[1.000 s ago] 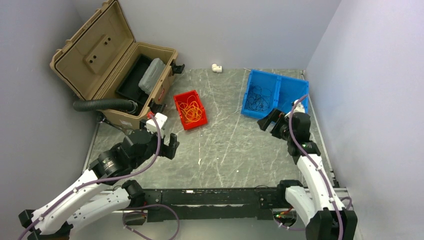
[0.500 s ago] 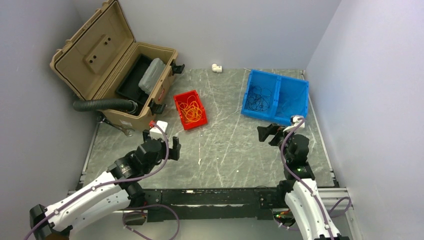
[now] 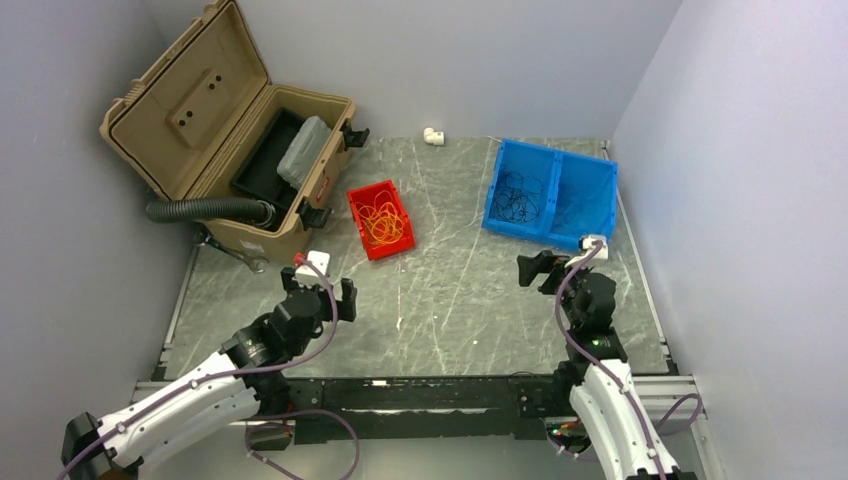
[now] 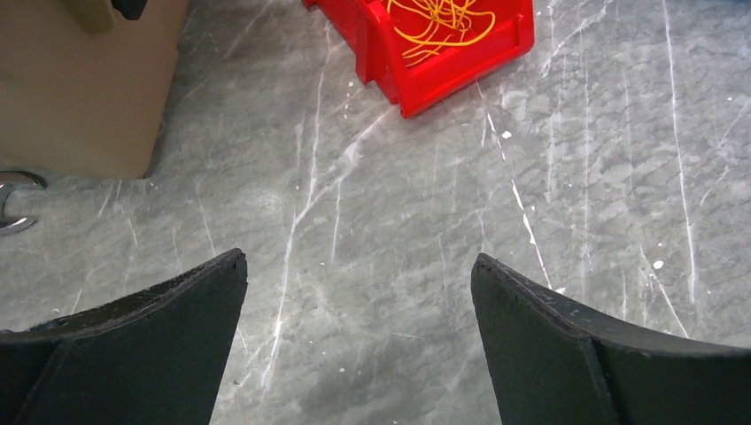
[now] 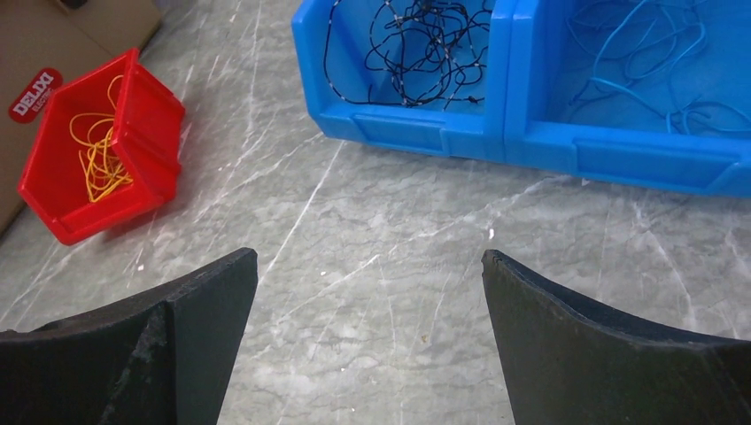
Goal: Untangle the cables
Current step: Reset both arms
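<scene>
Standing at the far left of the table, a tan hard case has its lid thrown back. A red round sticker on its front, seen from the right wrist, carries white letters that look like "DELIXI"; the smaller line under them is too fine to read. Inside the case lies a clear plastic box on a dark tray, and a black ribbed hose runs out over its near left corner. A metal wrench lies on the table just beside the case's near side.

The left gripper hangs over bare table, near the case and on the near side of the red bin, its jaws spread wide with nothing between them.

To the right of the case, a small red bin holds the orange-yellow cables, a loose heap of thin loops. No writing shows on the bin. At the far edge, a small white fitting sits alone.

Further right, a blue bin is split into two compartments. The left one holds the dark cables in a tangle; the right one holds the blue cables as loose strands. Its front shows blank recessed panels.

The right gripper hangs just on the near side of the blue bin, its jaws wide apart and holding nothing.
</scene>
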Controlling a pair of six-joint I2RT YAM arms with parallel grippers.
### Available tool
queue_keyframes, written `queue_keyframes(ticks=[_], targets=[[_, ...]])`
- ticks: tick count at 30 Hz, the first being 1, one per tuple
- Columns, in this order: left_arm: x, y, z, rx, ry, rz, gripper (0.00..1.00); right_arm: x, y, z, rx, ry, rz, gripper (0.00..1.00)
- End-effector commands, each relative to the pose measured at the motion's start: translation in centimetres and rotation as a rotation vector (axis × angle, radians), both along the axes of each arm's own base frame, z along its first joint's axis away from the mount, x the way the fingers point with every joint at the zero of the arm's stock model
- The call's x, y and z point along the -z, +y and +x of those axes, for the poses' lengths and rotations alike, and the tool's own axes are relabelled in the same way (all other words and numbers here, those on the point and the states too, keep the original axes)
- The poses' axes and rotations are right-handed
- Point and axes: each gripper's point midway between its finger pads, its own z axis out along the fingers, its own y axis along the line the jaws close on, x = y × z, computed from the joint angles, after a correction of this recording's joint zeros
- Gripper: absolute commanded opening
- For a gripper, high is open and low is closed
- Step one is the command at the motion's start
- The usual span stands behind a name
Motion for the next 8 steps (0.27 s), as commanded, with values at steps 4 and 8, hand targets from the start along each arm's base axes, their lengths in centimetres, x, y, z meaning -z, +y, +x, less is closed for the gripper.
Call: queue_keyframes(ticks=[4,8], targets=[[-1.72,-0.33,0.58,-0.007,-0.054,-0.049,0.99,-1.64,-0.16,0.41,0.003,-0.076,-0.019,1.0],[-1.52,-0.18,0.63,-0.017,-0.055,-0.049,0.99,-1.65,-0.32,0.41,0.014,-0.077,-0.02,1.0]])
